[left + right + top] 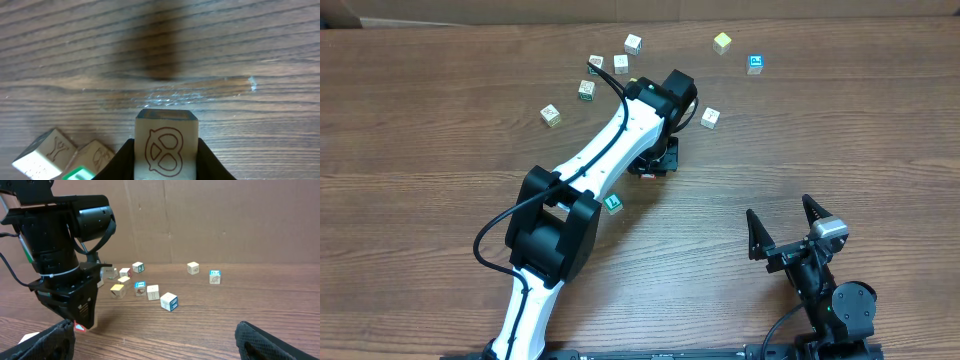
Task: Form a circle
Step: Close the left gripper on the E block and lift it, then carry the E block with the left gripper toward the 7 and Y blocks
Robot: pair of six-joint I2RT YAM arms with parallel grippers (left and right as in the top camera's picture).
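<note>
My left gripper [166, 162] is shut on a whitish cube [166, 132] printed with a pretzel outline. It holds the cube low over the wooden table [240, 45]. Just left of it sits the circle [75, 160], a tight cluster of a whitish printed cube and a green-faced one, cut off by the frame edge. Overhead, the left gripper [655, 160] is mid-table. The arm covers the cluster there except a green-faced cube [613, 203]. My right gripper [780, 208] stands open and empty at the front right, far from the cubes.
Loose cubes lie scattered along the far side: white ones [633, 43] [551, 115] [710, 118], a yellow one [722, 42] and a blue-faced one [755, 64]. The left arm [590, 160] stretches diagonally across the table's middle. A cardboard wall [225, 220] stands behind the table.
</note>
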